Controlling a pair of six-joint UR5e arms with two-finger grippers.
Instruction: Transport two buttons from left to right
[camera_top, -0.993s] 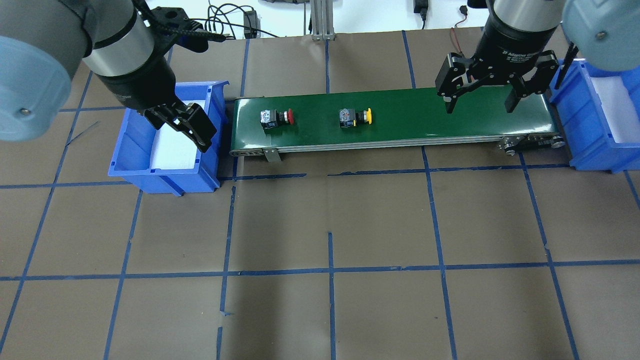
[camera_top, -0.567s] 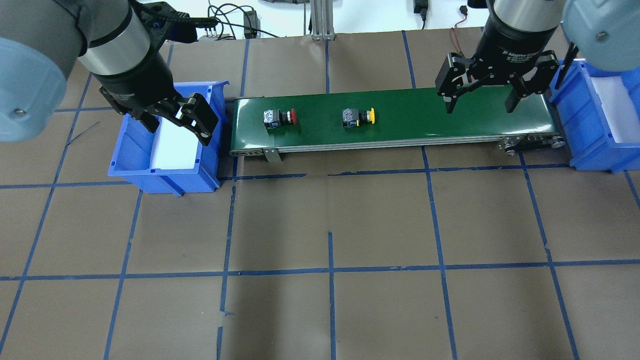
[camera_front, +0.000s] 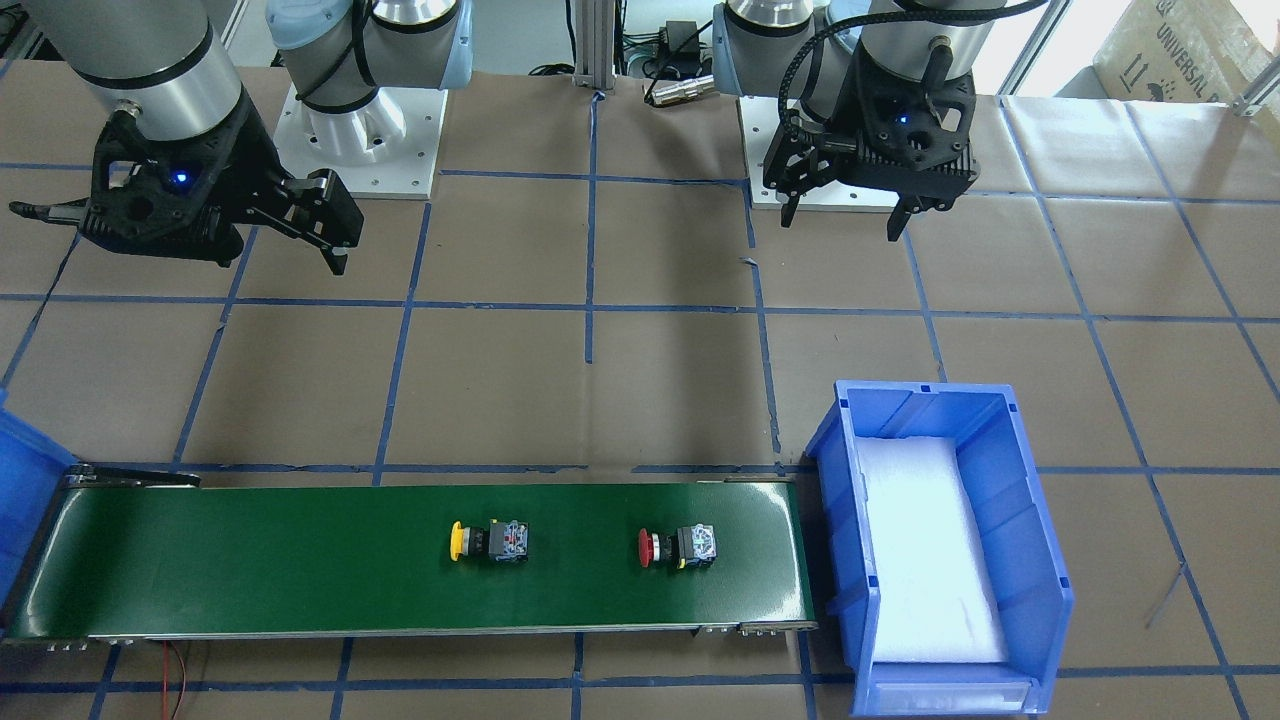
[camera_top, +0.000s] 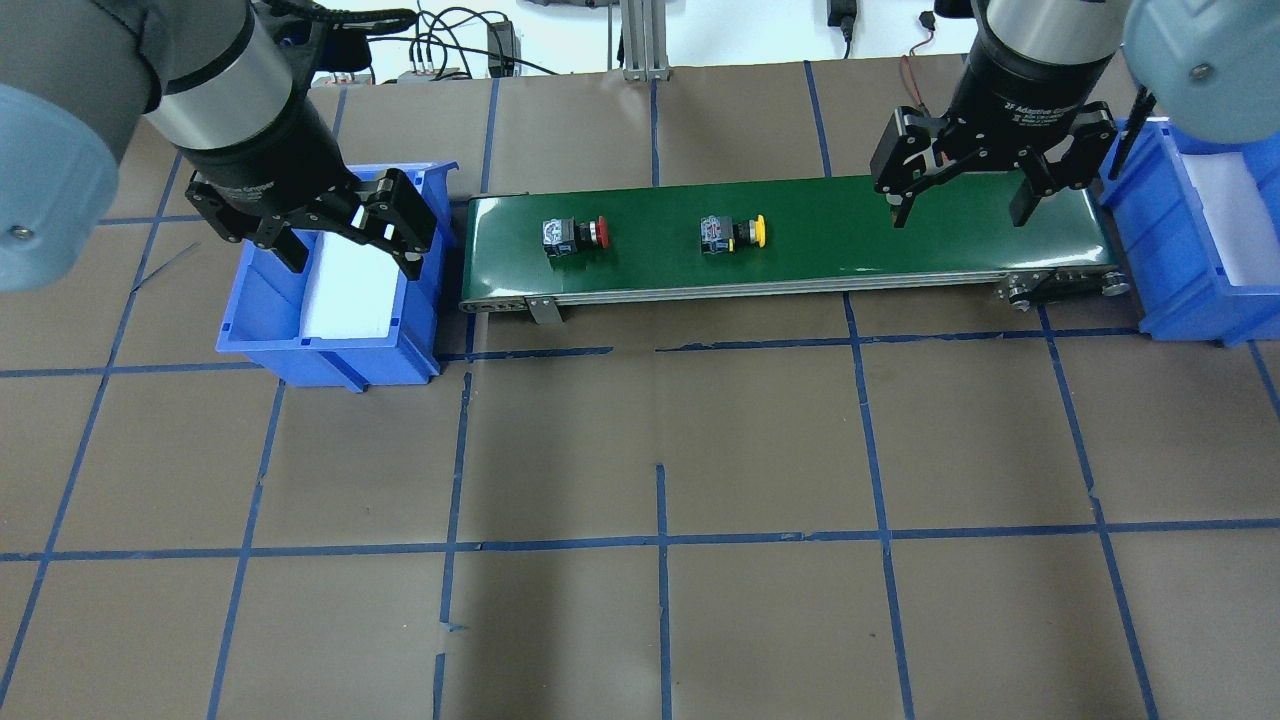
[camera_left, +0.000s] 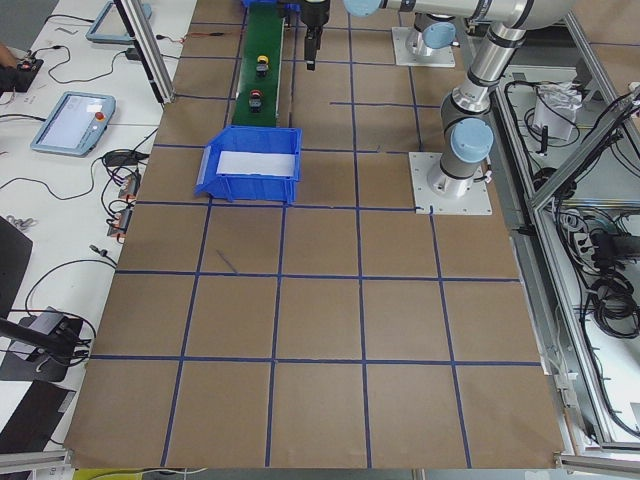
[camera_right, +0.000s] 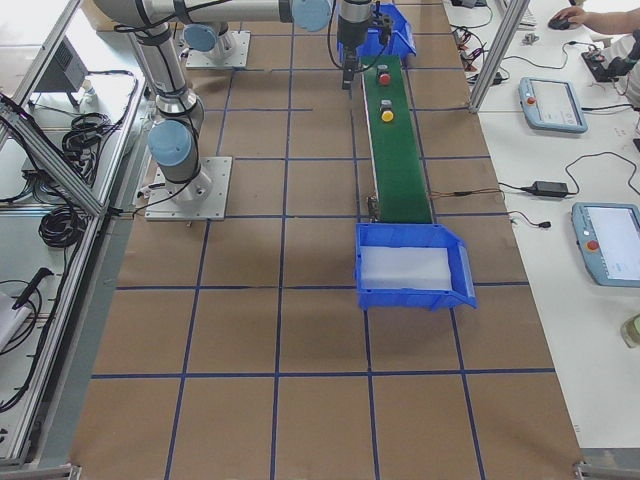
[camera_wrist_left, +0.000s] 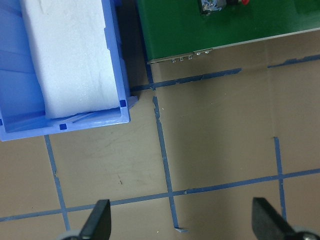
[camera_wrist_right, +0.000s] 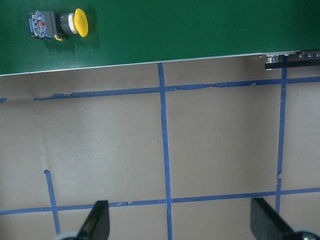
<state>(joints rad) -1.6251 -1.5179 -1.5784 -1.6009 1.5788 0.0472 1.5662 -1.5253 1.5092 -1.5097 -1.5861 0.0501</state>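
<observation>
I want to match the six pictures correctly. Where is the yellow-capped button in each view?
Front-facing: yellow-capped button mid-belt, left of the red-capped button.
Overhead: button mid-belt, right of red.
Exterior left: button far, beyond red.
Exterior right: button far, nearer than red.
Left wrist: not in it.
Right wrist: button top left.
Shared landmark: the green belt.

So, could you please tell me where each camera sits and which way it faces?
Overhead: behind the robot, looking down; left gripper, right gripper show.
Front-facing: across the table, facing both bases.
Exterior left: left table end; left arm near.
Exterior right: right end; right arm near.
Left wrist: down at blue bin; own fingertips.
Right wrist: down at yellow button; own fingertips.
Both wrist views share the green belt.
</observation>
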